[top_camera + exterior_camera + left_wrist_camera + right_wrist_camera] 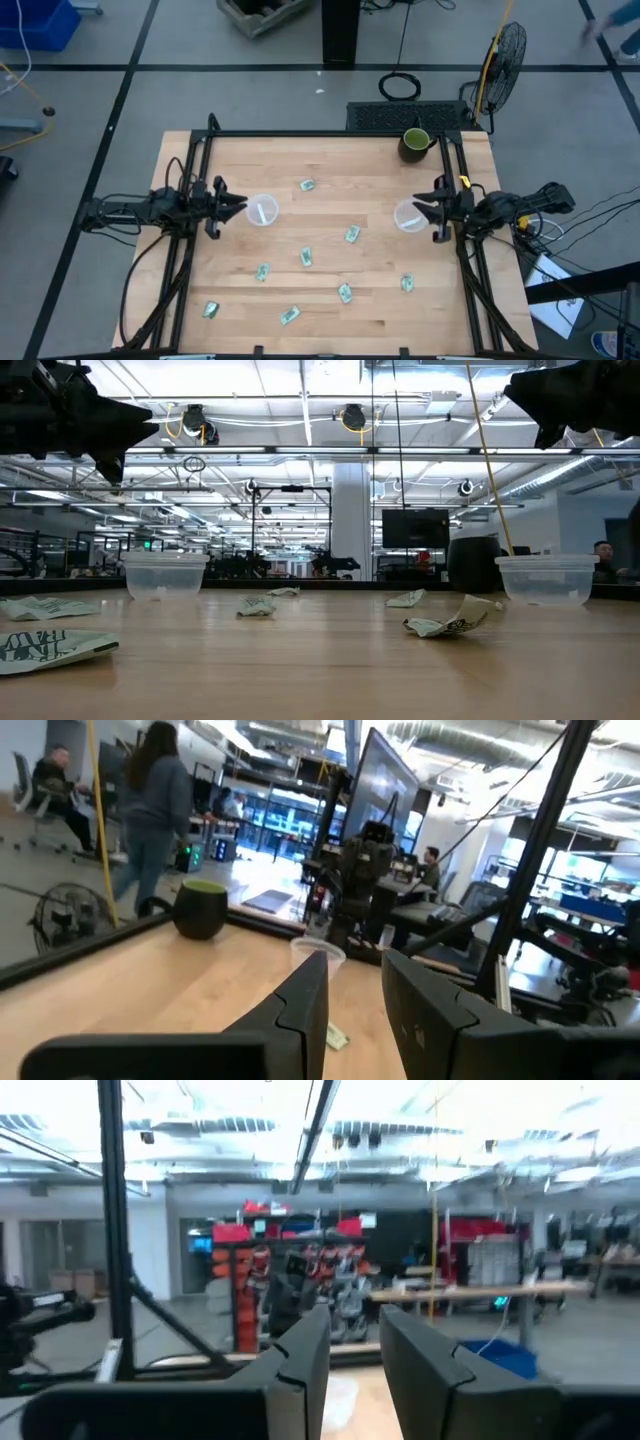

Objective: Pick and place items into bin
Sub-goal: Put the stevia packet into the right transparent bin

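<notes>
Both arms wait up high, the left gripper [240, 208] and right gripper [420, 208] a little open and empty, each beside a clear cup [262, 211], with the packets [306, 257] lying loose between.

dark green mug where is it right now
In the high view the dark green mug stands at the table's far right corner, behind the right gripper and its clear cup.
</notes>
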Robot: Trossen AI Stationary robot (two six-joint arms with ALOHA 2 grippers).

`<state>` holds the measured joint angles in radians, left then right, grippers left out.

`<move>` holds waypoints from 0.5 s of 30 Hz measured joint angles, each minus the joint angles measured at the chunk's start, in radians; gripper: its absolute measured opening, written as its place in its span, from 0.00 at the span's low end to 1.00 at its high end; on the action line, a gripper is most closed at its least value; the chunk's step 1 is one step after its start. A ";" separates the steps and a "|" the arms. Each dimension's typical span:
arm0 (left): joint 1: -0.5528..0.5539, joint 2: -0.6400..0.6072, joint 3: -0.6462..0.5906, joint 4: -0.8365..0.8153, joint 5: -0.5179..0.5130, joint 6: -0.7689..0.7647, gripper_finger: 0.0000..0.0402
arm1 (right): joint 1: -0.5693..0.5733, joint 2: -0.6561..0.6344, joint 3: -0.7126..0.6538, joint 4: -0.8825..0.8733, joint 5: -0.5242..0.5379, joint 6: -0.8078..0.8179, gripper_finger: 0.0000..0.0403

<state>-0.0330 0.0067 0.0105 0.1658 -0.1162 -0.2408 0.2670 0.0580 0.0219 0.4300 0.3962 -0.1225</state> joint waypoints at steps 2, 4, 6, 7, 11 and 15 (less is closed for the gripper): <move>0.000 0.000 0.000 0.014 0.000 -0.002 0.25 | -0.002 0.006 0.004 0.015 0.000 -0.034 0.21; 0.000 0.000 0.000 0.024 -0.005 -0.004 0.25 | -0.006 0.019 0.036 0.015 0.014 -0.075 0.21; 0.000 0.000 0.001 0.025 -0.022 -0.001 0.25 | -0.007 0.053 0.091 -0.042 0.075 -0.073 0.21; 0.000 0.000 0.001 0.022 -0.032 0.005 0.25 | -0.008 0.078 0.146 -0.073 0.098 -0.075 0.21; 0.000 0.000 0.001 0.021 -0.089 0.026 0.25 | -0.008 0.226 0.399 -0.291 0.132 -0.045 0.21; 0.000 0.008 0.031 0.013 -0.133 0.022 0.25 | -0.008 0.510 0.603 -0.524 0.129 0.035 0.21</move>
<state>-0.0330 0.0151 0.0416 0.1792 -0.2496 -0.2192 0.2588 0.5683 0.6250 -0.0942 0.5256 -0.0870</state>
